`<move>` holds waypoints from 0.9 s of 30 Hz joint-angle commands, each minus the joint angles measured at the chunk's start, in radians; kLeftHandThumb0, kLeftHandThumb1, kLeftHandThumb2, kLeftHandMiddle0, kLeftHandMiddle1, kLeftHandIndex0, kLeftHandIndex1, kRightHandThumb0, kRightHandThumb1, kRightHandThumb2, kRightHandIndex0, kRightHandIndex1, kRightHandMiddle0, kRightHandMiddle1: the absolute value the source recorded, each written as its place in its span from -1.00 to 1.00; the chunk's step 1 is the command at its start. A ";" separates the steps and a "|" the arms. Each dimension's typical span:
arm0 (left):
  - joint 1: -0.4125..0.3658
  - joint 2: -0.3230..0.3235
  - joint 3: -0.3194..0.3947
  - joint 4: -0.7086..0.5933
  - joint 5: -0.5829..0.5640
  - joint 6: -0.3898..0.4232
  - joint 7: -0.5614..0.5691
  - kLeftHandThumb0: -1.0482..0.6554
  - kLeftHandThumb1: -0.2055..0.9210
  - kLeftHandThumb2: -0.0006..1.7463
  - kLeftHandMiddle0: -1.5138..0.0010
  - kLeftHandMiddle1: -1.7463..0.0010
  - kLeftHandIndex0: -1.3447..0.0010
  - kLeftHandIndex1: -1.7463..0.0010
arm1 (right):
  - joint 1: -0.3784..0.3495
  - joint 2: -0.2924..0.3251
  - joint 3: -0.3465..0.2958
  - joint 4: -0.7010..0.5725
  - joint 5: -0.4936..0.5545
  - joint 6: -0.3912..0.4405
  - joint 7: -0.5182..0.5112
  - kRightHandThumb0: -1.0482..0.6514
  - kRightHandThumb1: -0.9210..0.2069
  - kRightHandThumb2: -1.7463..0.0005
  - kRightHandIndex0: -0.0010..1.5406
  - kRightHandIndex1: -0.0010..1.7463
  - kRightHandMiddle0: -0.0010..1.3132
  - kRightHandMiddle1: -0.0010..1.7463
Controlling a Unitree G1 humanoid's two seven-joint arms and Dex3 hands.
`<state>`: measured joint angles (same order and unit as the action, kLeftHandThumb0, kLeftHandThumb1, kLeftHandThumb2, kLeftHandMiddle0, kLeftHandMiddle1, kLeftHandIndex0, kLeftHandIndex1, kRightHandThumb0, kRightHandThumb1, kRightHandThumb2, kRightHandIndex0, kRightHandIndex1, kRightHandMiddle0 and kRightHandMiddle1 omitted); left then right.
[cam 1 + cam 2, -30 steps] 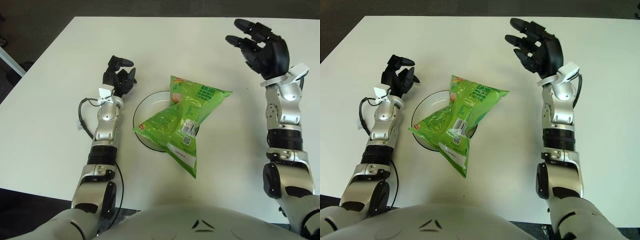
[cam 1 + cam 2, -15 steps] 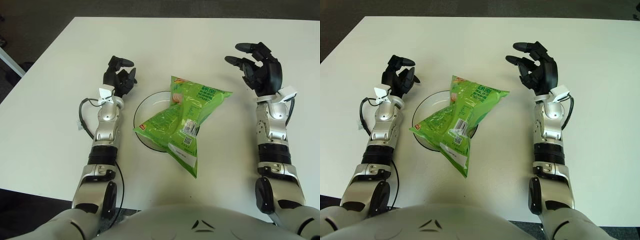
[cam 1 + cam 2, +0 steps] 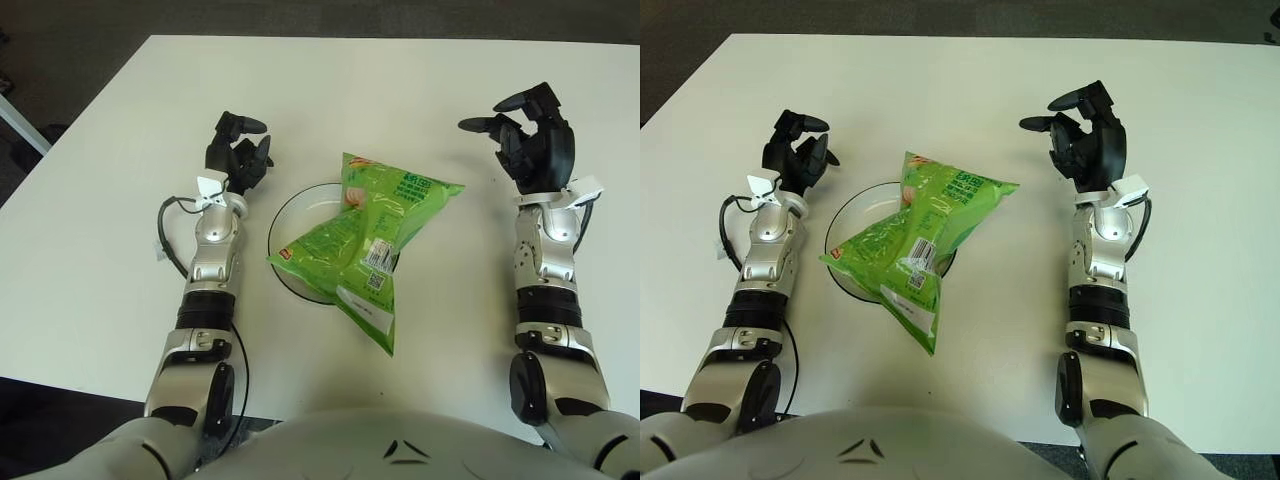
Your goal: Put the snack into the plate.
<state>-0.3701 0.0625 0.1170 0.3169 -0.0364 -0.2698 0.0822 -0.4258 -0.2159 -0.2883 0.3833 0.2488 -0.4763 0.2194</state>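
Two robot hands are raised over a white table, one on each side of a green snack bag. The bag lies across a round plate near the middle of the table, close to the robot's body. It covers most of the plate: only the plate's left rim and a little of its near edge show. The bag's upper end juts out past the plate to the right, and its lower end, with a white label and a small printed code, hangs over the near rim onto the table.

The left hand shows just left of the plate, near its far-left rim and not touching the bag. Its dark fingers are curled loosely inward and hold nothing.

The right hand shows well to the right of the bag, apart from it. Its palm faces left toward the bag, and its fingers are spread and bent like a loose claw, holding nothing. A white tag sticks out at its wrist.

The left eye view shows a strip of dark floor and a pale bar beyond the table's left edge; the right eye view shows more bare table to the right of the right arm. Otherwise both views agree.
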 commanded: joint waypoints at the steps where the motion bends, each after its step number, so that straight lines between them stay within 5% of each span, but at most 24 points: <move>1: 0.100 -0.027 -0.001 0.055 -0.006 -0.002 -0.004 -0.19 1.00 -0.62 -0.04 -1.00 0.39 -0.77 | 0.097 0.039 -0.008 0.133 0.016 -0.009 0.020 -0.18 -1.00 0.52 0.04 -0.04 -0.54 0.87; 4: 0.098 -0.025 -0.001 0.057 -0.003 0.001 -0.002 -0.19 1.00 -0.62 -0.04 -1.00 0.40 -0.77 | 0.094 0.049 -0.006 0.188 0.030 -0.027 0.058 -0.18 -1.00 0.53 0.02 0.05 -0.52 0.86; 12: 0.093 -0.021 0.000 0.064 0.000 0.003 0.000 -0.19 1.00 -0.62 -0.05 -1.00 0.40 -0.77 | 0.062 0.092 -0.013 0.239 0.094 0.022 0.117 -0.17 -1.00 0.46 -0.23 0.83 -0.62 0.95; 20: 0.093 -0.018 -0.003 0.055 0.006 0.011 0.006 -0.19 1.00 -0.61 -0.05 -1.00 0.41 -0.78 | 0.070 0.073 0.029 0.188 0.040 0.095 0.091 -0.18 -0.94 0.45 -0.22 0.87 -0.52 0.89; 27: 0.095 -0.019 -0.006 0.053 0.010 0.015 0.008 -0.19 1.00 -0.61 -0.05 -1.00 0.41 -0.78 | 0.114 -0.004 0.144 0.107 -0.206 0.279 -0.074 -0.19 -0.84 0.37 -0.14 0.93 -0.47 0.88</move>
<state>-0.3690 0.0731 0.1162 0.3180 -0.0300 -0.2652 0.0827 -0.4472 -0.2311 -0.1944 0.4713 0.1303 -0.2724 0.2054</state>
